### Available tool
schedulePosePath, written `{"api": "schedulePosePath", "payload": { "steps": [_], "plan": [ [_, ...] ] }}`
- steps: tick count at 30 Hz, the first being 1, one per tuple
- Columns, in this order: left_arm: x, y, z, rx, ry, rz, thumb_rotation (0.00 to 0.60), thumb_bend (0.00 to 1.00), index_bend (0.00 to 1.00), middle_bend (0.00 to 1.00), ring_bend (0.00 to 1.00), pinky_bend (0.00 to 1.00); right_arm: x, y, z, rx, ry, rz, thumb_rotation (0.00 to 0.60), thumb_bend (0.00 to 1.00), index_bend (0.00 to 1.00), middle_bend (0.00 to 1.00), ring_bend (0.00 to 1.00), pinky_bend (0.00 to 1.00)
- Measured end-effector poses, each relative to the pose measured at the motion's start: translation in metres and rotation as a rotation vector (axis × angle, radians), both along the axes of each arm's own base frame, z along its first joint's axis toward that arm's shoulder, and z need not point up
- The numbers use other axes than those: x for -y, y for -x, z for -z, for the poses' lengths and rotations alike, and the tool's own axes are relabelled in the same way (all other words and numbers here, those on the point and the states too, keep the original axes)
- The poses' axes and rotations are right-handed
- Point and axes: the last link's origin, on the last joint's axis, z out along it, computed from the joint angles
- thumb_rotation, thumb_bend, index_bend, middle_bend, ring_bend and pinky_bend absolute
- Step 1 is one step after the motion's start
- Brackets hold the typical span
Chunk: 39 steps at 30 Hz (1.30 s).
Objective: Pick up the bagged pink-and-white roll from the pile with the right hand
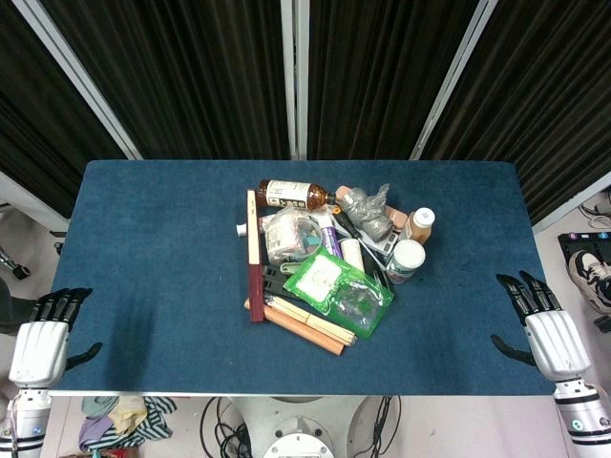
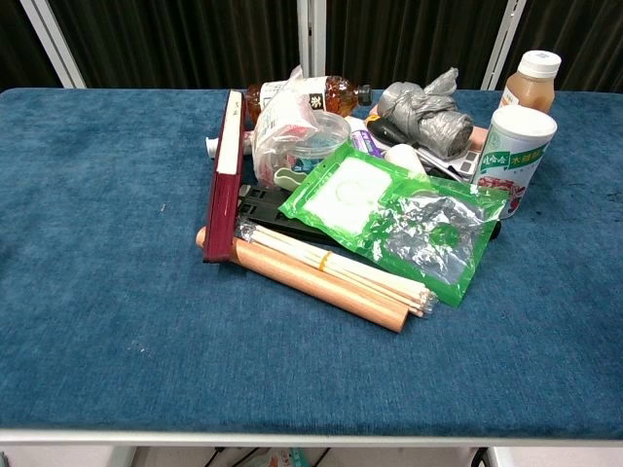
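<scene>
The bagged pink-and-white roll [image 1: 289, 235] lies in a clear plastic bag [image 2: 283, 132] at the left-centre of the pile, beside a dark red book [image 2: 224, 175] standing on edge. My right hand [image 1: 542, 327] rests at the table's front right edge, well right of the pile, fingers stretched out and holding nothing. At the front left corner my left hand [image 1: 44, 333] lies the same way, empty. The chest view shows neither hand.
The pile also holds a green foil pouch [image 1: 339, 289], wooden sticks [image 1: 305, 326], a brown tea bottle [image 1: 291, 194], a grey crumpled bag [image 1: 368, 212], a white tub [image 1: 405, 260] and a small beige bottle [image 1: 418, 224]. Blue cloth covers the table [image 1: 153, 248].
</scene>
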Motion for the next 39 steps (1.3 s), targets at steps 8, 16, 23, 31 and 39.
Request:
{"api": "schedulePosePath", "payload": {
  "steps": [8, 16, 23, 31, 39],
  "plan": [
    [-0.001, 0.000, 0.002, -0.002, 0.012, -0.001, 0.600, 0.09, 0.18, 0.20, 0.16, 0.19, -0.002, 0.002, 0.001, 0.013, -0.003, 0.004, 0.600, 0.13, 0.00, 0.11, 0.00, 0.11],
    [0.004, -0.001, 0.002, 0.006, 0.001, 0.003, 0.600, 0.09, 0.18, 0.20, 0.16, 0.19, 0.023, -0.029, 0.017, 0.050, -0.108, -0.111, 0.600, 0.12, 0.00, 0.11, 0.00, 0.11],
    [0.011, 0.002, 0.001, 0.011, -0.012, -0.007, 0.600, 0.09, 0.18, 0.20, 0.16, 0.19, 0.084, -0.086, 0.056, 0.022, -0.265, -0.236, 0.600, 0.12, 0.00, 0.07, 0.00, 0.09],
    [0.021, 0.013, -0.002, 0.017, -0.026, -0.049, 0.600, 0.09, 0.17, 0.20, 0.16, 0.19, 0.171, -0.192, 0.139, -0.050, -0.392, -0.330, 0.600, 0.02, 0.00, 0.03, 0.00, 0.02],
    [0.028, 0.023, -0.006, 0.025, -0.041, -0.088, 0.600, 0.09, 0.18, 0.20, 0.16, 0.19, 0.227, -0.258, 0.197, -0.106, -0.388, -0.309, 0.600, 0.01, 0.00, 0.03, 0.00, 0.02]
  ]
}}
